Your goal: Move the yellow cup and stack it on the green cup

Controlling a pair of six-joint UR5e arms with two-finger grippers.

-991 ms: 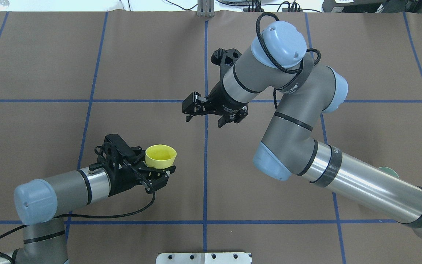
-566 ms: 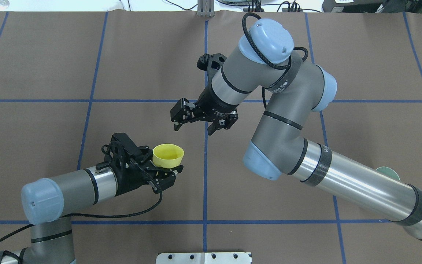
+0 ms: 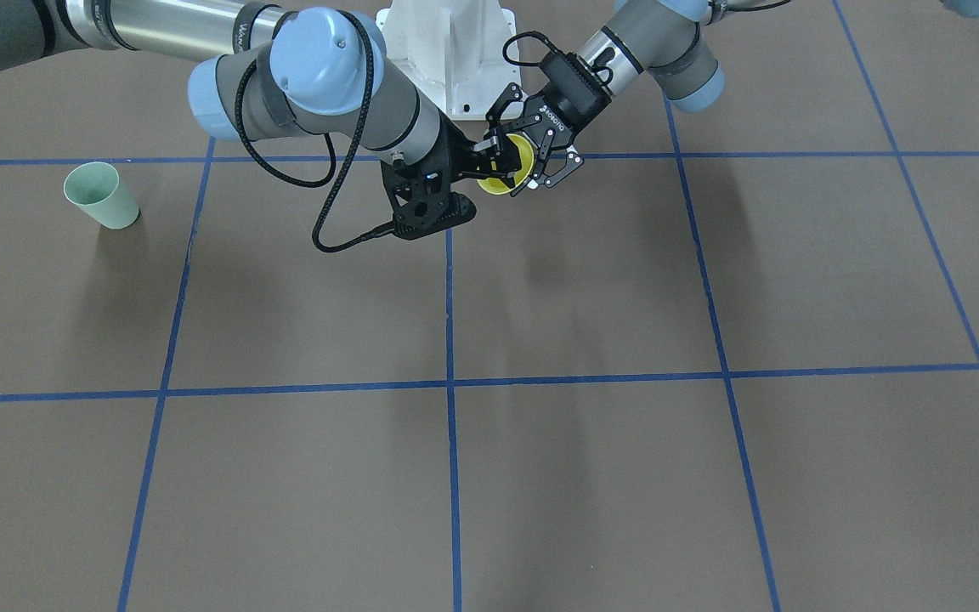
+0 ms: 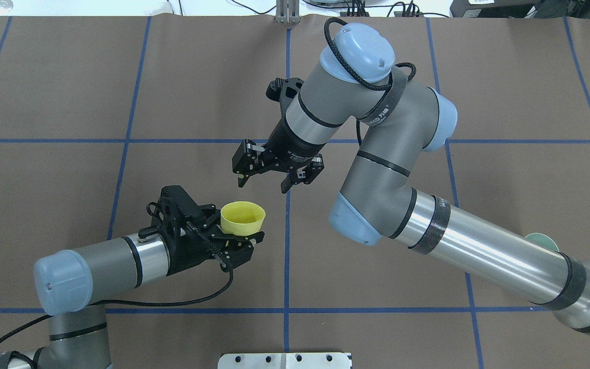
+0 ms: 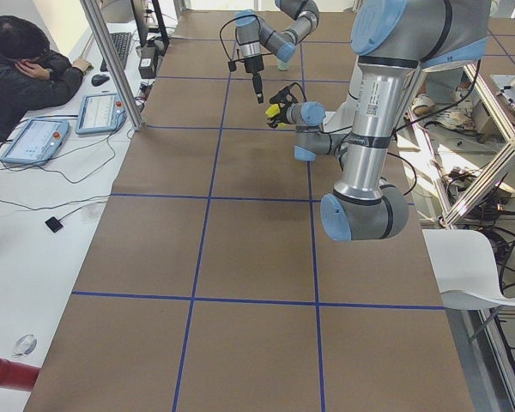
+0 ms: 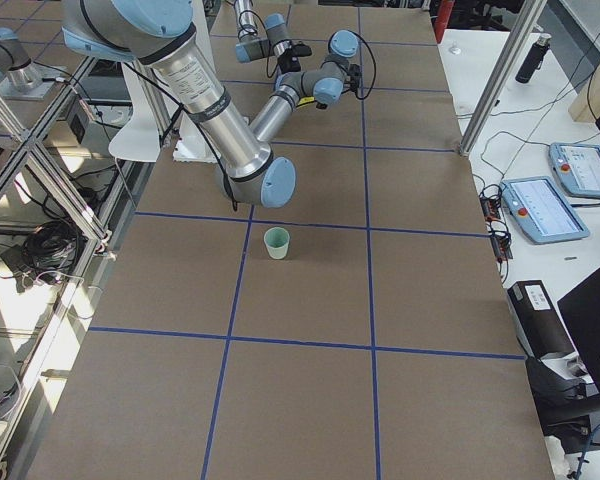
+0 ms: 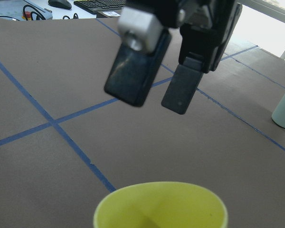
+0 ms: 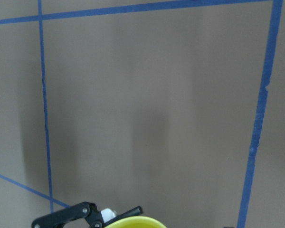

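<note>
Yellow cup (image 4: 243, 218): upright, empty, pinched in left gripper (image 4: 248, 231), held off the table (image 4: 59, 92). Right gripper (image 4: 263, 184): spread, nothing held, near the cup. Green cup (image 6: 277, 243): upright, empty, stood well apart

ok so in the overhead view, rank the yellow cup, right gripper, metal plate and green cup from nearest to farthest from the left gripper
1. yellow cup, held in the left gripper
2. right gripper, open, just beyond, near the centre line
3. metal plate, at the view's bottom edge
4. green cup, far right, mostly hidden behind the right arm
</note>
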